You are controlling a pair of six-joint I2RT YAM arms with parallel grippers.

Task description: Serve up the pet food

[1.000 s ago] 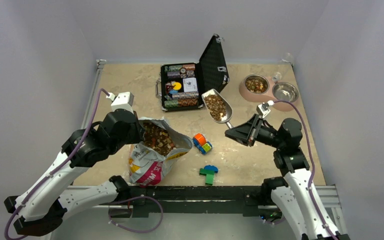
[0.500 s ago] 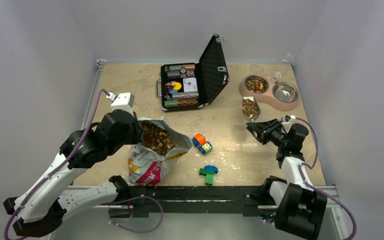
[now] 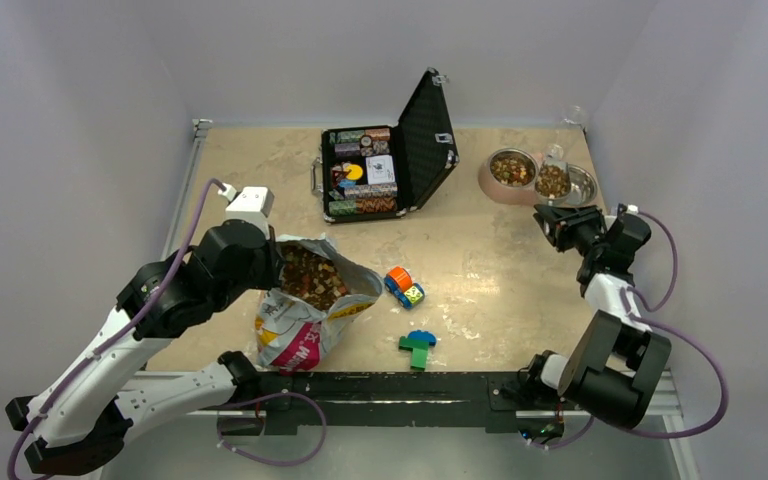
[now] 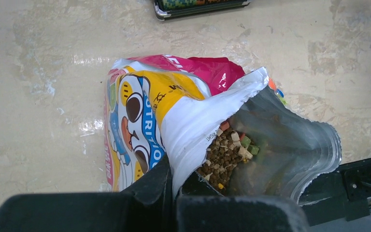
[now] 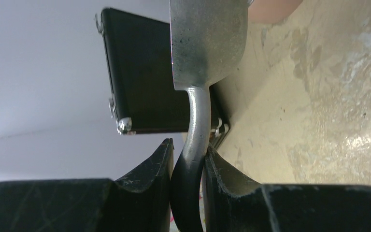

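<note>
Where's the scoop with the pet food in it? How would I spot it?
Look at the far right of the tan table, at the pink double bowl stand. The metal scoop of pet food hovers over its right-hand bowl, held by the right gripper. Unlike the bowls, it has a handle.

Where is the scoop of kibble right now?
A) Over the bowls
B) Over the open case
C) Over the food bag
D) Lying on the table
A: the top view shows the kibble in the scoop above the bowls at the far right, with the right fingers clamped on the scoop's handle.
</note>
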